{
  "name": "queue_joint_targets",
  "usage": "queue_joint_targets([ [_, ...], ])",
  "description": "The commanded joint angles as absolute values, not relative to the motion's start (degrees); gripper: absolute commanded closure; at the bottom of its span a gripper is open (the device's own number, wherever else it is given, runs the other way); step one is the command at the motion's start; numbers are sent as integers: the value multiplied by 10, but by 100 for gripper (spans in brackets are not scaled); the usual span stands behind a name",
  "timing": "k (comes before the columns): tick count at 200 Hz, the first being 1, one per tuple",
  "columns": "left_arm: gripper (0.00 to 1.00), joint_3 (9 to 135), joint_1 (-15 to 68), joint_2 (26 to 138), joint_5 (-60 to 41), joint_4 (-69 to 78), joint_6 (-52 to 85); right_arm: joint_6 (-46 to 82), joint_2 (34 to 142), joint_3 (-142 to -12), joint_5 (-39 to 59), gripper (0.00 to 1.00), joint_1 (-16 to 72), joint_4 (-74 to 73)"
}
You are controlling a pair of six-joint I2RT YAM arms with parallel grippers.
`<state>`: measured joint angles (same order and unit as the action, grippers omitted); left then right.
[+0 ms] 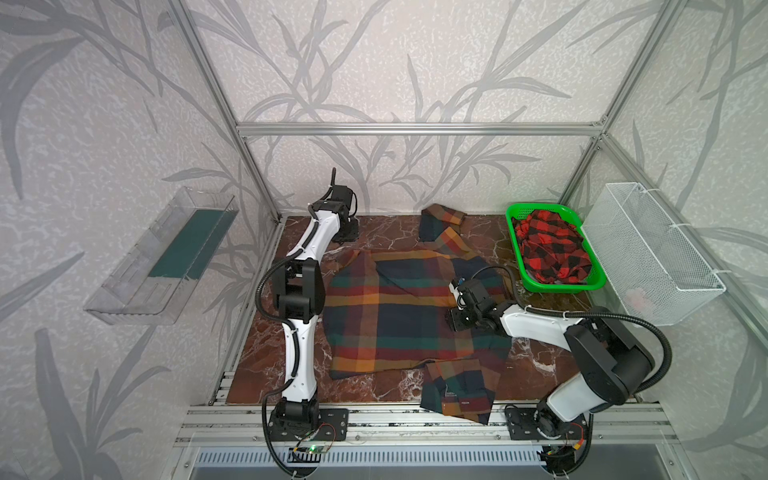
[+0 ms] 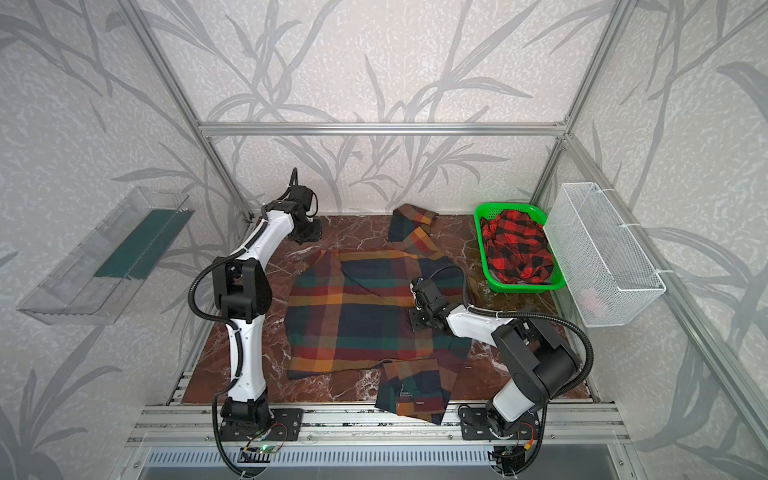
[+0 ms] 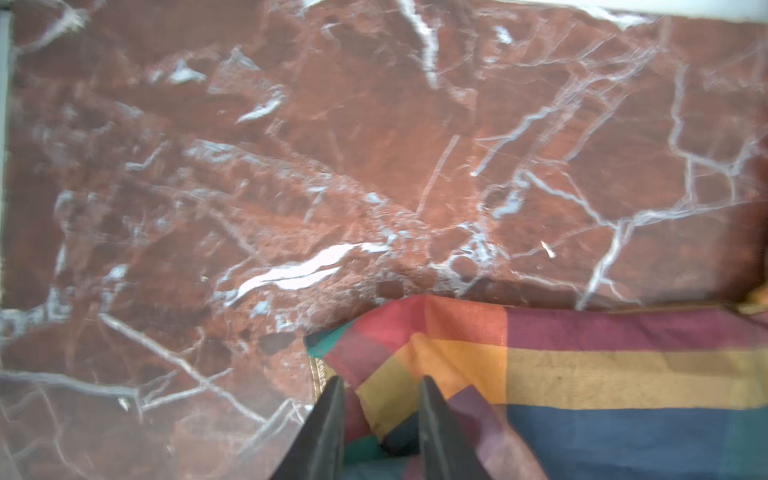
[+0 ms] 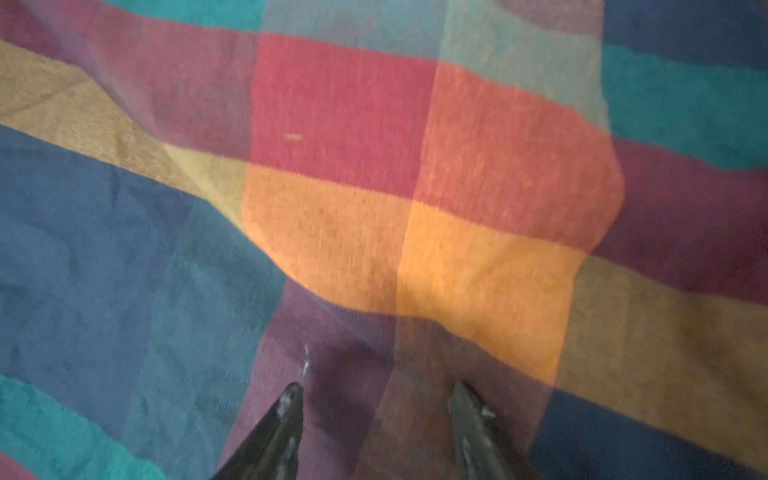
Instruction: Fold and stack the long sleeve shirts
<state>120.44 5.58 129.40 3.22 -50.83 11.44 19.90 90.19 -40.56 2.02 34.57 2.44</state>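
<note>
The soft plaid shirt in navy, orange, dark green and red blocks (image 1: 395, 320) lies spread flat on the middle of the red-brown marble-patterned table (image 1: 374, 232). I judge its long axis to run from side to side. Both sleeves leave the body at its right end, the far sleeve (image 1: 440, 226) reaching toward the back wall and the near sleeve (image 1: 455, 392) doubled up at the front edge, while the plain end points left. The left gripper (image 3: 380, 384) sits at the far left corner (image 3: 419, 328) of the shirt. Its jaws stand a little apart, astride a raised pucker of that corner, and do not look to be pinching it. The right gripper (image 4: 377, 390) hangs low over the right part of the body, jaws moderately wide, with only flat cloth beneath and nothing caught between them. The sleeves probably need folding in next. They lie either side of the right jaws, one toward the wall and one toward the front, so the right arm is clearly the nearer to both. The left arm is well apart from them. The crumpled red-and-black check shirt (image 1: 548, 249) lies heaped in the green plastic basket (image 1: 552, 287) at the far right of the table.
</note>
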Motion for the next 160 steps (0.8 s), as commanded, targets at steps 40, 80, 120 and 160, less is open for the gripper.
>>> queue_joint_targets([
  [40,54,1125,45,1275,43,-525,143,200,885,-391,83,42,352,19],
  [80,53,1128,37,1306,34,-524,159,192,893,-392,90,42,363,8],
  [120,54,1131,34,1330,13,-514,167,192,900,-391,92,42,364,1],
  [160,54,1120,33,1343,26,-499,170,192,900,-391,91,42,364,-1],
])
